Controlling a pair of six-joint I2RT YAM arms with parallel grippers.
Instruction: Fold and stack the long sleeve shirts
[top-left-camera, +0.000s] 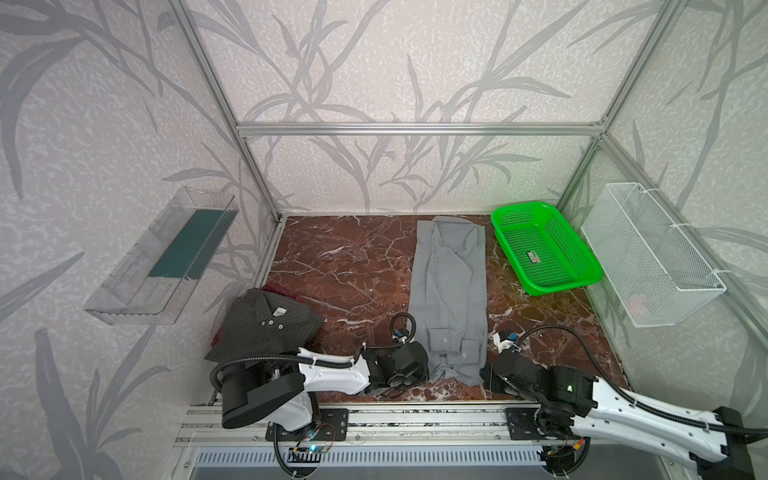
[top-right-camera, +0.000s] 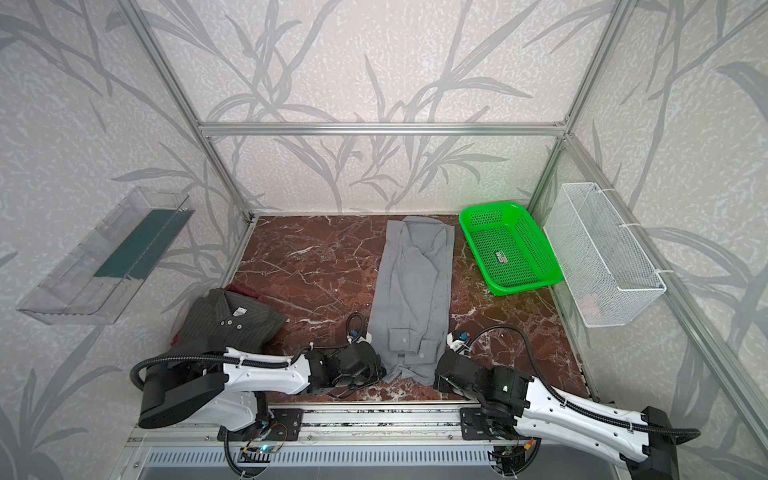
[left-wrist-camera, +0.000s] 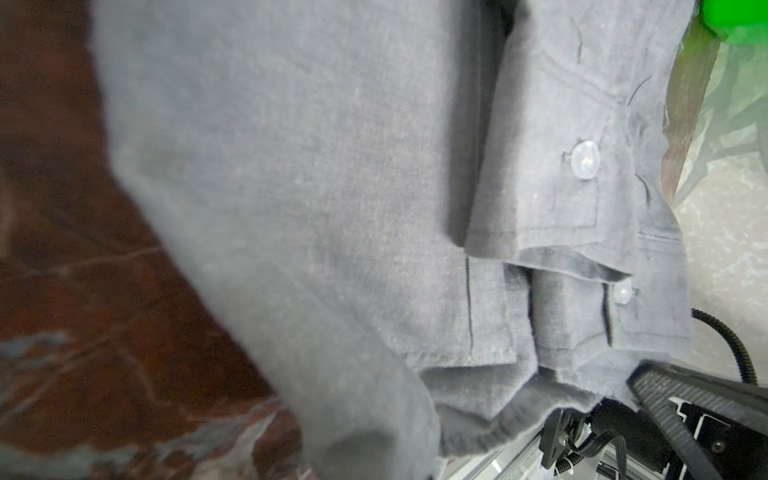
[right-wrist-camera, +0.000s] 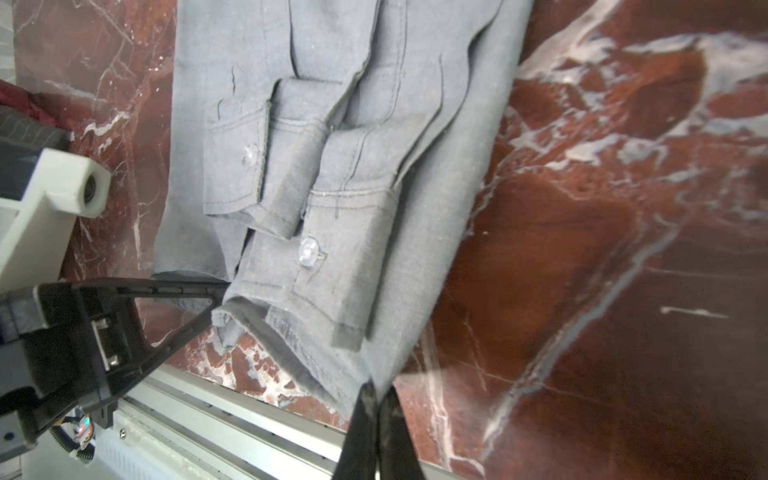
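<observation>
Closure is shown at both tools: the right tool (right-wrist-camera: 376, 392) is pinched shut on one near corner of the hem of the grey shirt (top-left-camera: 449, 291), and the left tool (right-wrist-camera: 219, 294) is clamped on the other near corner, with an edge of cloth caught at its tip. The two corners are taken together, it is judged, so that the hem can be lifted level and carried towards the collar without the strip skewing. The cuffs (right-wrist-camera: 307, 249) are laid inward on the body, just short of the hem, so the sleeves are kept inside the fold. The grey shirt is spread as a long narrow strip down the middle of the tabletop (top-left-camera: 353, 270), collar at the far edge. The lengthwise folds are judged done, the crosswise fold not yet made. The striped shirt (top-left-camera: 266, 328) is set folded at the near left, well apart, presumably as the base of the stack. The basket (top-left-camera: 561, 286) is left at the far right, near the collar end.
</observation>
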